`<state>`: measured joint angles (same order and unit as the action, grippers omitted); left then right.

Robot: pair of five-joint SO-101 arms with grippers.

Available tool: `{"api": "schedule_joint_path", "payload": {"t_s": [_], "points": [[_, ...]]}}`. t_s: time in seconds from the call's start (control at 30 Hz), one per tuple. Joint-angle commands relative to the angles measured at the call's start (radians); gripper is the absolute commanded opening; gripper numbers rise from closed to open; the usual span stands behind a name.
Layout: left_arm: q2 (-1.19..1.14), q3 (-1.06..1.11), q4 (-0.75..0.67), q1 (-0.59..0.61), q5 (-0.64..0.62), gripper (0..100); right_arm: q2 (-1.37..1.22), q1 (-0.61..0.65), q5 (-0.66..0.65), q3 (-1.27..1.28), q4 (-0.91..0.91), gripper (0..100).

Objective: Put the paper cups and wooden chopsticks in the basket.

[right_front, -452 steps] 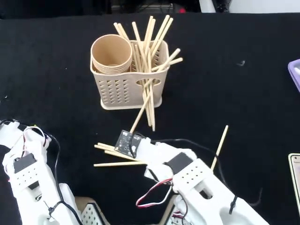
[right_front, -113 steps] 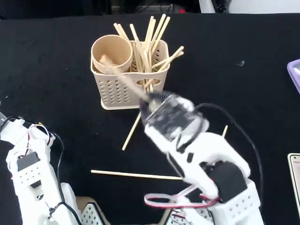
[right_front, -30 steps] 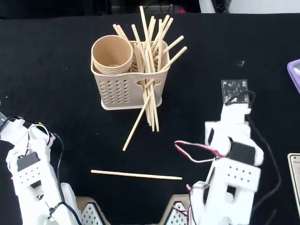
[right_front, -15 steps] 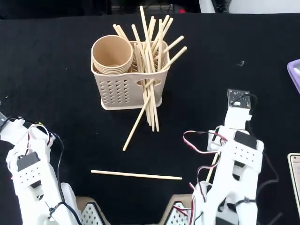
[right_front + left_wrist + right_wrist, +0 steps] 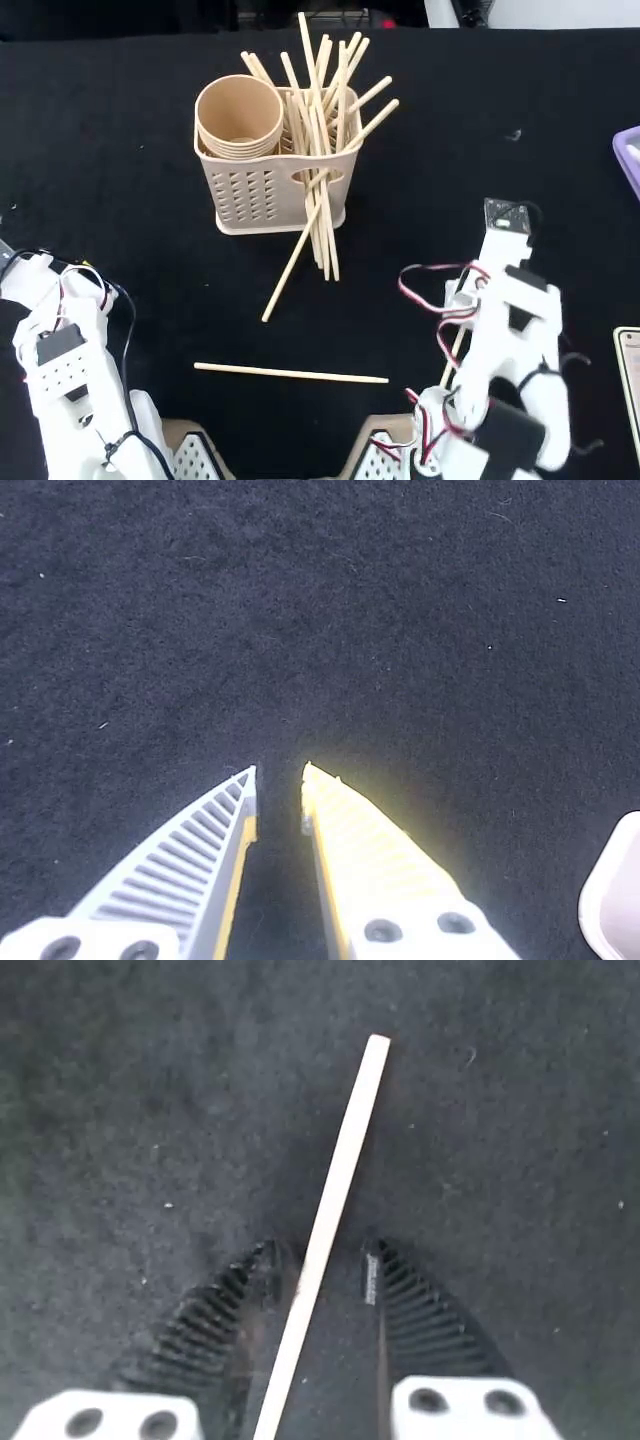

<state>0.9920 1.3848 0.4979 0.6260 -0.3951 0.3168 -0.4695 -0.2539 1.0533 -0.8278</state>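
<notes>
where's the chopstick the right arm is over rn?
The chopstick lies on the black cloth inside the open right gripper, ungripped; in the high view it's mostly under that arm, right of the basket.

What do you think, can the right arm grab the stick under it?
Probably yes: the right gripper is open, and the chopstick lies on the table between its fingers, so closing should catch it.
</notes>
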Motion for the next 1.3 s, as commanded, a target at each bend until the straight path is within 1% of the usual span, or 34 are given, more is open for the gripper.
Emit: {"api": "schedule_joint_path", "payload": {"t_s": [0.0, 0.1, 0.3, 0.4, 0.47, 0.57, 0.73, 0.83, 0.9, 0.97, 1.07, 1.17, 1.27], "points": [[0.018, -0.024, -0.015, -0.013, -0.006, 9, -0.058, 0.000, -0.015, -0.079, -0.012, 11.7], [0.018, -0.024, -0.015, -0.013, -0.006, 9, -0.071, 0.002, -0.066, -0.097, -0.015, 0.8], [0.018, -0.024, -0.015, -0.013, -0.006, 9, -0.028, 0.000, -0.083, -0.099, -0.025, 1.1], [0.018, -0.024, -0.015, -0.013, -0.006, 9, 0.088, 0.011, -0.083, -0.101, -0.086, 1.1], [0.018, -0.025, -0.015, -0.013, -0.006, 9, 0.200, 0.060, -0.083, -0.096, -0.143, 1.1], [0.018, -0.025, -0.015, -0.013, -0.006, 9, 0.387, 0.190, -0.083, -0.099, -0.259, 1.1], [0.018, -0.025, -0.015, -0.013, -0.006, 9, 0.688, 0.500, -0.091, -0.099, -0.430, 1.1], [0.018, -0.025, -0.015, -0.010, -0.006, 9, 0.820, 0.701, -0.186, -0.091, -0.548, 1.1], [0.018, -0.025, -0.015, -0.010, -0.006, 9, 0.868, 0.807, -0.230, -0.090, -0.601, 1.1], [0.018, -0.025, -0.015, -0.010, -0.006, 9, 0.868, 0.881, -0.250, -0.090, -0.606, 1.1], [0.018, -0.025, -0.015, -0.008, -0.006, 9, 0.802, 0.982, -0.252, -0.090, -0.583, 1.1], [0.018, -0.027, -0.015, -0.007, -0.006, 9, 0.661, 1.082, -0.252, -0.088, -0.531, 1.1], [0.018, -0.027, -0.015, -0.004, -0.006, 9, 0.507, 1.180, -0.252, -0.096, -0.439, 1.1]]}}
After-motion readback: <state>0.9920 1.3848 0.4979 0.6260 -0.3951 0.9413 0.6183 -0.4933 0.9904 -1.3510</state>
